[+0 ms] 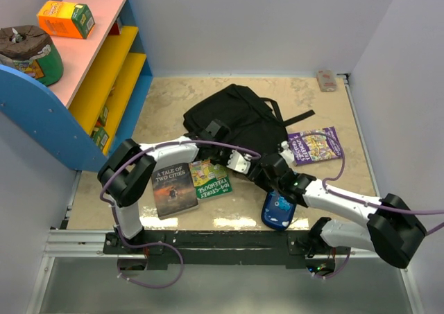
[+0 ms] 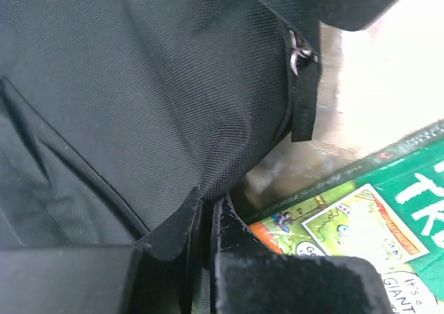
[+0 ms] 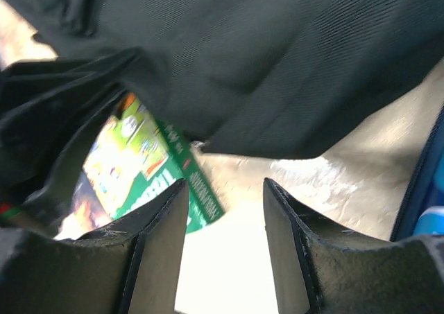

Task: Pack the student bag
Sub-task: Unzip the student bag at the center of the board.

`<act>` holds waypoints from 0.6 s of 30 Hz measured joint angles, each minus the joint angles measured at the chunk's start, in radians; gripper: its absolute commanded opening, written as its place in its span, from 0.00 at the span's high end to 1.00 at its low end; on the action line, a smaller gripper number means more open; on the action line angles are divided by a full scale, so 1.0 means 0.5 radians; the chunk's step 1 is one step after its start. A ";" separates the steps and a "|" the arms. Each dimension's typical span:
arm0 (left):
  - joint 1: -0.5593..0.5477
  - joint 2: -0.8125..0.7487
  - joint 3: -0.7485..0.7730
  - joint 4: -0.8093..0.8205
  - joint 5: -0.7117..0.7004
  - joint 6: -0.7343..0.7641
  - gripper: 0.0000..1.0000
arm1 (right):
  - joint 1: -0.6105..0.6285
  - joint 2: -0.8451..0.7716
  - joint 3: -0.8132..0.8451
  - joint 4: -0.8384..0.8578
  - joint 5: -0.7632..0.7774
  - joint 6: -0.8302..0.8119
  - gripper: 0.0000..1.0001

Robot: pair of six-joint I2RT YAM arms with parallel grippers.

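The student bag (image 1: 236,116), a floppy black backpack, lies in the middle of the table. My left gripper (image 1: 216,131) is at its near left edge. In the left wrist view the left gripper (image 2: 208,202) is shut on a fold of the bag's fabric (image 2: 139,99), with a zip pull (image 2: 300,53) hanging beside it. My right gripper (image 1: 244,163) is open and empty just below the bag's near edge (image 3: 263,71), over bare table in its wrist view (image 3: 225,187). A green Treehouse book (image 1: 210,179) lies next to both grippers and shows in both wrist views (image 2: 354,224) (image 3: 149,168).
"A Tale of Two Cities" (image 1: 173,189) lies left of the green book. A purple book (image 1: 316,145) lies right of the bag. A blue pencil case (image 1: 279,211) sits under the right arm. A coloured shelf (image 1: 104,71) stands at the left. A small box (image 1: 326,80) is in the far right corner.
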 measured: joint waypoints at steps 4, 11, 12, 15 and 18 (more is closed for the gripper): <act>0.013 0.000 0.037 -0.022 -0.009 -0.109 1.00 | -0.079 0.085 0.031 0.005 0.036 -0.010 0.50; 0.074 0.025 0.310 -0.141 0.041 -0.650 1.00 | -0.098 -0.430 -0.092 0.122 0.216 -0.071 0.50; 0.078 0.046 0.374 -0.158 0.050 -0.738 1.00 | -0.098 -0.528 -0.116 0.148 0.255 -0.099 0.50; 0.081 0.146 0.581 -0.194 0.066 -0.966 1.00 | -0.100 -0.681 -0.154 0.243 0.329 -0.201 0.50; 0.081 0.240 0.745 -0.211 0.076 -1.170 1.00 | -0.100 -0.670 -0.156 0.331 0.361 -0.304 0.51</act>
